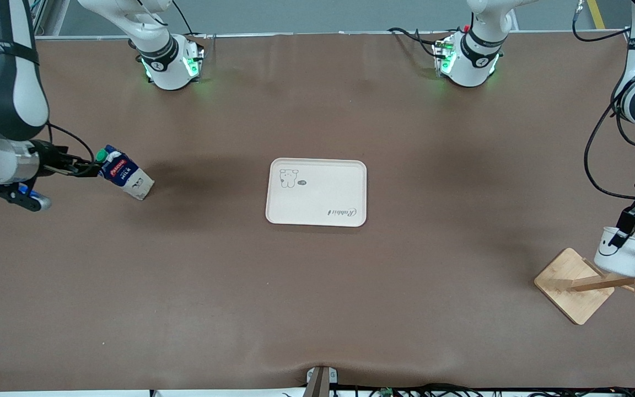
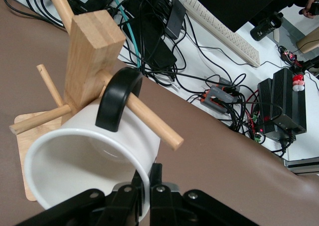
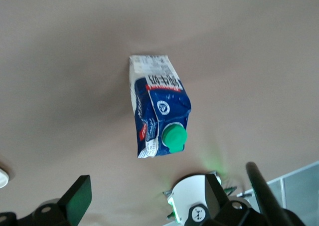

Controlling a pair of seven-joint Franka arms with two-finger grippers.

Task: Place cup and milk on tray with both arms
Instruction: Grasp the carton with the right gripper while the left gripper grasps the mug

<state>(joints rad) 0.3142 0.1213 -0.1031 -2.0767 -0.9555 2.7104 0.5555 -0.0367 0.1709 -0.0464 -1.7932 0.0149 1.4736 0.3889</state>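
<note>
Brown sheeting covers the bench (image 1: pixel 185 286) in the front view, where the cream tray (image 1: pixel 316 192) lies flat at the middle, bare of cup and carton. Toward the right arm's end stands the milk carton (image 1: pixel 125 179), well apart from the tray, with the right tool (image 1: pixel 83 167) spread wide and still well above its green-capped top. Toward the left arm's end, the white smiley cup (image 1: pixel 620 255) hangs by its black handle on a peg of the wooden mug rack (image 1: pixel 574 284), and the left tool (image 1: pixel 623 231) is pinching the cup's rim. From the left wrist view, the left tool's fingers (image 2: pixel 153 178) press together on the cup (image 2: pixel 84 156) wall, one inside and one outside, while the handle loops over a rack (image 2: pixel 92 56) peg. From the right wrist view, the carton (image 3: pixel 158 106) sits on the bench beyond the right tool's parted fingers (image 3: pixel 77 198), which touch nothing.
</note>
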